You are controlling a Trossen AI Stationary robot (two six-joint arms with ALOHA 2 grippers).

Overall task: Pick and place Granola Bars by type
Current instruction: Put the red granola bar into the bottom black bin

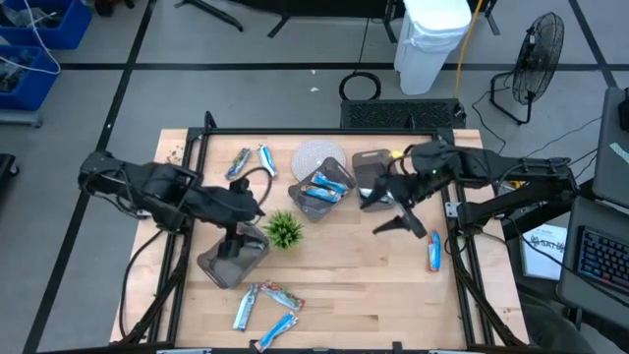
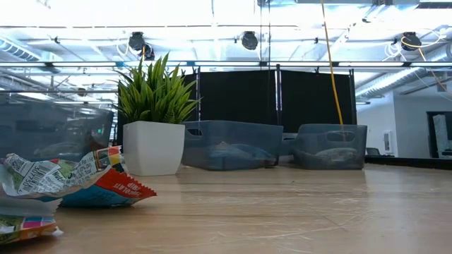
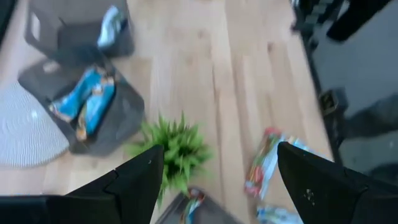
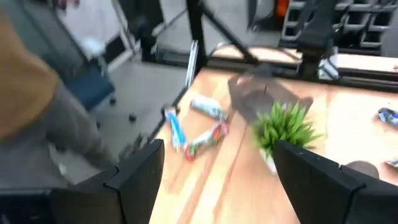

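Note:
Granola bars, blue and silver foil packets, lie scattered on the wooden table: two at the far left [image 1: 252,160], three at the near edge [image 1: 267,307] and one at the right [image 1: 433,251]. Others lie in the middle grey tray [image 1: 322,187]. In the left wrist view, a bar shows in the tray [image 3: 193,210] below the fingers. My left gripper [image 1: 236,239] hangs open and empty above the near-left tray [image 1: 233,264]. My right gripper [image 1: 391,214] is open and empty, raised near the far-right tray [image 1: 371,170]. Neither gripper shows in the low view.
A small green plant [image 1: 285,229] in a white pot [image 2: 153,147] stands mid-table between the arms. A pale round mat [image 1: 316,155] lies under the middle tray's far side. Crumpled packets [image 2: 85,180] lie close to the low camera. Bare wood lies right of centre, toward the near edge.

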